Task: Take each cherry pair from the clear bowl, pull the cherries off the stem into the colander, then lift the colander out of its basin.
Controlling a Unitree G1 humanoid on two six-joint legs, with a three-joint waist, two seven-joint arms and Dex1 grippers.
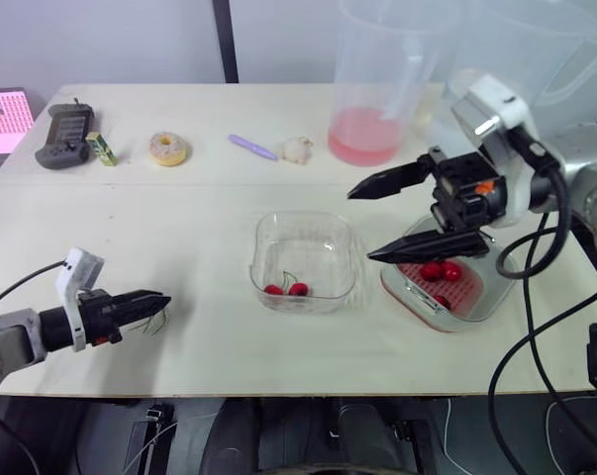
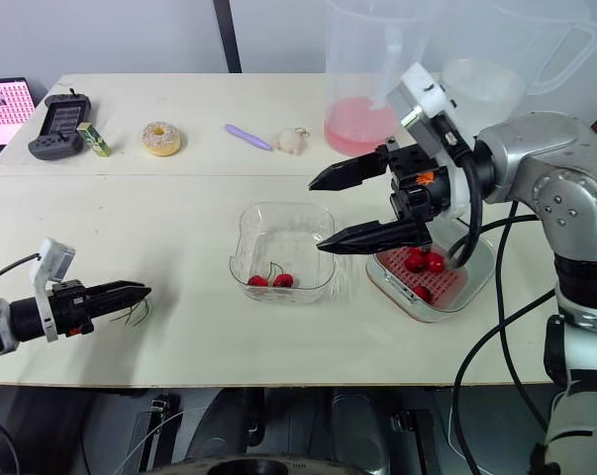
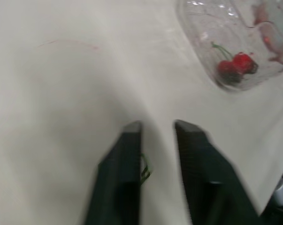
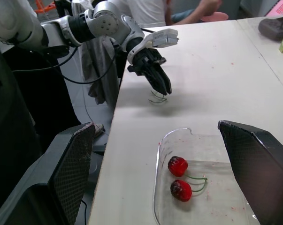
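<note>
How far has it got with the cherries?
Done: a few cherries lie in the colander, and bare stems lie by the left gripper. In hand: nothing; the right gripper hangs open beside the bowl. Left: one cherry pair in the bowl, then lifting the colander out.

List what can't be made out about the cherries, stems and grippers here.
- Colander: in the eye views the right gripper covers part of it, so how many cherries it holds is unclear.
- Stems: in the left wrist view they sit mostly behind the left gripper; contact cannot be told.
- Pitcher: its top is cut off by the eye views' upper edge.
</note>
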